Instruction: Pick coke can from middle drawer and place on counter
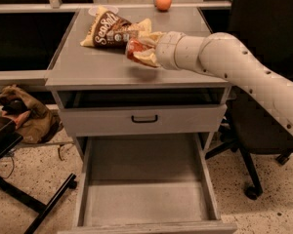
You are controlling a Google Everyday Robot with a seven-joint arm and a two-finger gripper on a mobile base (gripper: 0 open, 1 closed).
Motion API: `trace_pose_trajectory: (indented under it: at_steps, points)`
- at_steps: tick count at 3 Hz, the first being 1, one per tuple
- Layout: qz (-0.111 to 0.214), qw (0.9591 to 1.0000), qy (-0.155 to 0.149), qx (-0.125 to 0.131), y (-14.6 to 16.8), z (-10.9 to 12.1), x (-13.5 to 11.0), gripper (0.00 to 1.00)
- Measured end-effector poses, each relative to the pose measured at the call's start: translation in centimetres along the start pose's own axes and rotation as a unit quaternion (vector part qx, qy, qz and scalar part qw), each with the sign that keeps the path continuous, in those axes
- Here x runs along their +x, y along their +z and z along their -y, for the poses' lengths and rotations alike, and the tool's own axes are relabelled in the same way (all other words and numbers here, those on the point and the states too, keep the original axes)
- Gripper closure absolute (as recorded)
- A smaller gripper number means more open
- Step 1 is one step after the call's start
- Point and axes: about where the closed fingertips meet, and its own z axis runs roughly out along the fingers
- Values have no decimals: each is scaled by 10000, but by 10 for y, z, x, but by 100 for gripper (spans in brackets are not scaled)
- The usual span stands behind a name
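Counter (95, 68): one snack bag (109, 30); gripper (139, 51) above clasps one coke can (132, 47).

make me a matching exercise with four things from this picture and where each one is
Things:
1. small red coke can
2. round orange fruit
3. brown-and-cream snack bag
4. wide grey middle drawer

Places:
a. pulled open at the bottom
b. farthest back, by the far edge of the flat grey counter
c. lying on the counter, back left
d. held in the gripper just above the counter

Pairs: 1-d, 2-b, 3-c, 4-a
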Motion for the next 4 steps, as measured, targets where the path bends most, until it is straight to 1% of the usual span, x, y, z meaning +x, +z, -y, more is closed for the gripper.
trace_pose_trajectory:
  at_steps: [2,3,4]
  points:
    - [-314,9983,268,-410,-6,-28,20,100]
    - [-416,9971,348,-541,-4,-35,27,100]
    - [-416,9971,348,-542,-4,-35,27,100]
